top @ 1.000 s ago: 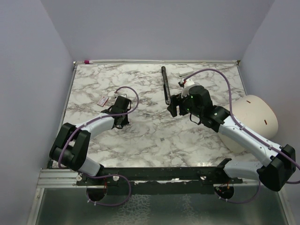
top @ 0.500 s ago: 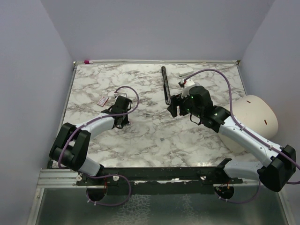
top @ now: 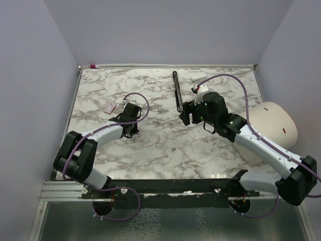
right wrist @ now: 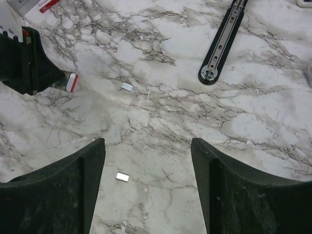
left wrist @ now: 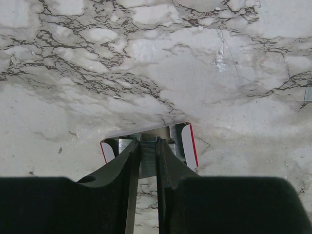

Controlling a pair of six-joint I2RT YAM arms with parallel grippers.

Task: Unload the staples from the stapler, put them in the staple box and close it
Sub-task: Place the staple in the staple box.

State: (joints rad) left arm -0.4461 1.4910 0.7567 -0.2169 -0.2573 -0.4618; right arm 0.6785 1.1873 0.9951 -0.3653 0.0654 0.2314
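The red-and-white staple box lies on the marble under my left gripper's tips. It also shows in the right wrist view as a small red-and-white end point(right wrist: 72, 82). My left gripper point(left wrist: 147, 146) point(top: 130, 128) is shut on a grey strip of staples point(left wrist: 147, 158) that sits in the box. The top view mostly hides the box beneath that gripper. Two loose staples point(right wrist: 127, 87) point(right wrist: 122, 177) lie on the marble. My right gripper point(right wrist: 147, 146) point(top: 186, 114) hangs open above the table with nothing between its fingers.
A long black stapler point(top: 176, 90) point(right wrist: 223, 41) lies at the back centre, with a small white block point(top: 198, 79) beside it. A small red-and-white piece point(top: 110, 107) lies left of the left gripper. A beige rounded object point(top: 273, 128) sits off the right edge.
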